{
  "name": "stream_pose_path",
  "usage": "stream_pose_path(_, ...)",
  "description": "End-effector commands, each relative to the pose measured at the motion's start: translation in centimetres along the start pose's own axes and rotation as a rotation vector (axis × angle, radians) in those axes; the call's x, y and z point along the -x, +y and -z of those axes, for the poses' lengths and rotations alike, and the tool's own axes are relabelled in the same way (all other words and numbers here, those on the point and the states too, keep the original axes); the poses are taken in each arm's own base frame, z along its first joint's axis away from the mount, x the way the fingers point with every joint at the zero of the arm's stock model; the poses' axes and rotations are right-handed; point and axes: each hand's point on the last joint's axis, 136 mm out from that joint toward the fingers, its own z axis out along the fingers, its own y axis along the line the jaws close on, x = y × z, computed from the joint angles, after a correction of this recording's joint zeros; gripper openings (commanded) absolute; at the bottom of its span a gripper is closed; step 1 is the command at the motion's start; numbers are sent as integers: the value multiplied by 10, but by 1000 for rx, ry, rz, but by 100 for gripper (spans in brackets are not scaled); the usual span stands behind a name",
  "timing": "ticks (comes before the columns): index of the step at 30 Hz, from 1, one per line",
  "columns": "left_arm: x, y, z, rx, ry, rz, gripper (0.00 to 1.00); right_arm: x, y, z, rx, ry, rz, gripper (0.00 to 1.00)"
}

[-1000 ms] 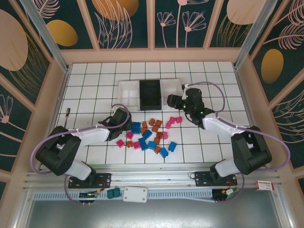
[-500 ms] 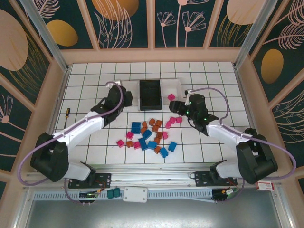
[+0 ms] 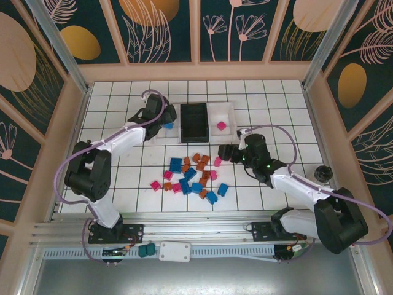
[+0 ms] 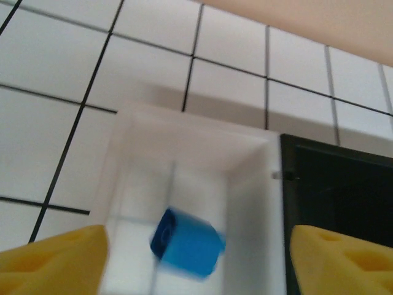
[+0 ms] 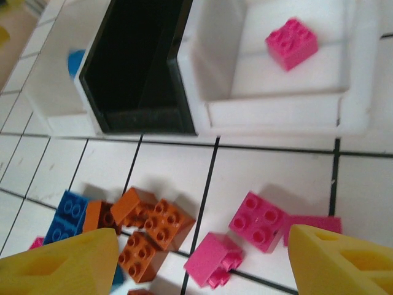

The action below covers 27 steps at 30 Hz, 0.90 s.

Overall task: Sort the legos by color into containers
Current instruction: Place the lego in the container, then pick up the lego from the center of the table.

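White tiled table [image 3: 110,184], black grout, teal floral walls [image 3: 166,31]. Containers [image 3: 193,121] sit near the far edge, middle. My left gripper [image 3: 158,118], jaws spread, hangs over the left white tray [image 4: 252,203]; blue lego [image 4: 187,244] inside. My right gripper [image 5: 202,258], jaws apart, grips nothing above loose legos [image 3: 193,175] at table centre. Pink lego [image 5: 292,42] lies in the right tray [image 5: 276,110].

Blue lego [image 4: 187,247] in left white tray [image 4: 190,126]; pink lego [image 5: 291,42] in right white tray [image 5: 270,107]; black tray [image 3: 194,121] between; loose legos [image 3: 191,174] nearby.
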Motion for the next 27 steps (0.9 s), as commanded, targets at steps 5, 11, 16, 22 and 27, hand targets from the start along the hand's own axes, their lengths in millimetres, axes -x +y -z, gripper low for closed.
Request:
stream_pose_path(5, 33, -33, 83, -234, -90, 47, 99, -30, 37, -12, 71, 104, 127, 74)
stream_pose_path(11, -20, -6, 125, -277, -83, 85, 99, -30, 72, -37, 107, 133, 233, 73)
stream_pose_path(16, -58, 36, 142, -240, -83, 140, 99, -31, 81, -67, 89, 177, 294, 71)
stream_pose_path(22, -73, 65, 157, -197, -110, 173, 99, -39, 62, -98, -45, 312, 429, 66)
stream_pose_path(27, -77, 76, 160, -160, -123, 172, 99, -40, 61, -102, -57, 360, 503, 65)
